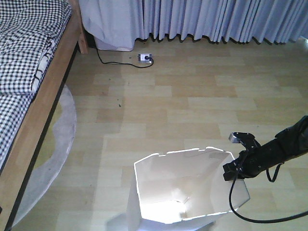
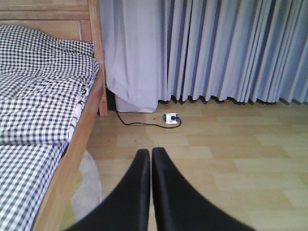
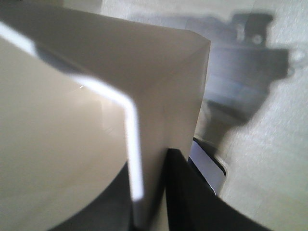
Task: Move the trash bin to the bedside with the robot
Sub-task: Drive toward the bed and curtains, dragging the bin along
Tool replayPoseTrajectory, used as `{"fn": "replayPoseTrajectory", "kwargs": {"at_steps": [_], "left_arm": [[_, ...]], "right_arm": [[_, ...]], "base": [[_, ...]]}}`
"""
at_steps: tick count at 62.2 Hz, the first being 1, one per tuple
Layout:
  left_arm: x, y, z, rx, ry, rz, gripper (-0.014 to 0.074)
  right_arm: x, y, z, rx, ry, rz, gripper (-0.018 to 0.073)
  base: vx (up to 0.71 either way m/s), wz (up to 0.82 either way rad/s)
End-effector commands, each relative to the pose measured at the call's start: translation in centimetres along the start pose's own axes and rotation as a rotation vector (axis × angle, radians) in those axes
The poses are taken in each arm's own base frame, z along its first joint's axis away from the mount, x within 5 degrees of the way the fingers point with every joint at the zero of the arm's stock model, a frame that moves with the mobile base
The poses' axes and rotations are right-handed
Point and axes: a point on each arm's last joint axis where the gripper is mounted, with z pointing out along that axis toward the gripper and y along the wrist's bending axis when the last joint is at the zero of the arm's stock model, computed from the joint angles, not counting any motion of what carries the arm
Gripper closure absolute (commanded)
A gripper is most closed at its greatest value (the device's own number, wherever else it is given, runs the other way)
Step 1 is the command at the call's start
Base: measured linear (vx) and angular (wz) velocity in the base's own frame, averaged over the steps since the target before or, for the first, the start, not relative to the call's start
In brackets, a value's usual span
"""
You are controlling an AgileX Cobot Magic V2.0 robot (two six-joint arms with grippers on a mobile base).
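Gripping the bin (image 1: 192, 179) by its rim, the right hand (image 1: 235, 170) seems in the carrying step, the left hand (image 2: 151, 166) closed and empty; next the bin must travel left to the bed (image 1: 42, 103).

Plank floor (image 1: 202, 110): trash bin (image 1: 183, 178), grey rug (image 1: 67, 126), power strip (image 1: 145, 58), bed frame (image 1: 41, 101).

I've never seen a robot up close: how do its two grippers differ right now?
The left gripper is shut on nothing, its fingers pressed together above the floor; the right gripper straddles the wall of the trash bin, one finger inside, one outside. The left points toward the curtains; the right sits at the bin's rim. Both have black fingers.
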Motion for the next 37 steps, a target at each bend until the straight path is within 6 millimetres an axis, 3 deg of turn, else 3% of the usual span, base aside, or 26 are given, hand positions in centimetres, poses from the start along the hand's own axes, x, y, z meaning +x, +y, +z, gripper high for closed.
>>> {"fn": "replayPoseTrajectory", "kwargs": {"at_steps": [1, 37], "left_arm": [[0.24, -0.02, 0.16, 0.009, -0.054, -0.012, 0.0602], [0.24, -0.02, 0.16, 0.009, -0.054, -0.012, 0.0602]], "right_arm": [[-1.39, 2.44, -2.40, -0.186, -0.060, -0.007, 0.0565], [-1.39, 2.44, -2.40, -0.186, -0.060, -0.007, 0.0565]], "base": [[0.43, 0.01], [0.42, -0.02]]}}
